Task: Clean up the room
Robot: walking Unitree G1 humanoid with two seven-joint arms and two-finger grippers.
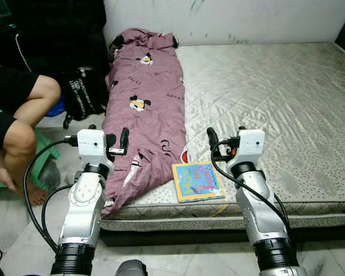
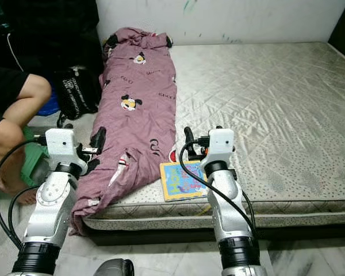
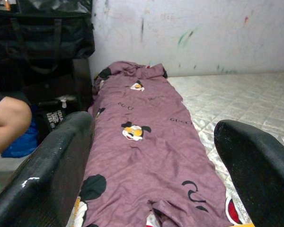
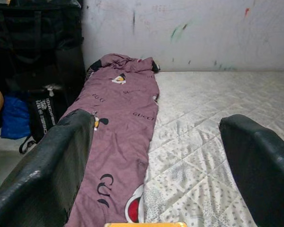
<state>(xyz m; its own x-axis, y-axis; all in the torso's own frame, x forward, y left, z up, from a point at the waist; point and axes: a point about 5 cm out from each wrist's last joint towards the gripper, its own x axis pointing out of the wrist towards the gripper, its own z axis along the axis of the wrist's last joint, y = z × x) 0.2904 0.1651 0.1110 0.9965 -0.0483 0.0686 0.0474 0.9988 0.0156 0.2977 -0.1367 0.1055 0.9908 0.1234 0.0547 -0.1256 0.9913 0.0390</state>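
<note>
A mauve cartoon-print blanket (image 1: 145, 109) lies lengthwise along the left side of the bare mattress (image 1: 276, 109), its near end drooping over the front edge. A colourful children's book (image 1: 198, 181) lies flat by the mattress's front edge, just right of the blanket. My left gripper (image 1: 116, 140) is raised over the blanket's near end, open and holding nothing. My right gripper (image 1: 218, 141) hovers open just behind the book, nothing between its fingers. In the left wrist view the blanket (image 3: 142, 146) stretches ahead between the black fingers (image 3: 47, 175).
A person's bare knees (image 1: 29, 109) are at the left beside the bed, over a green stool (image 1: 43, 158). A black backpack (image 1: 83, 92) leans between the person and the mattress. A marked white wall (image 1: 230, 20) backs the bed. Pale tiled floor (image 1: 184, 259) lies below.
</note>
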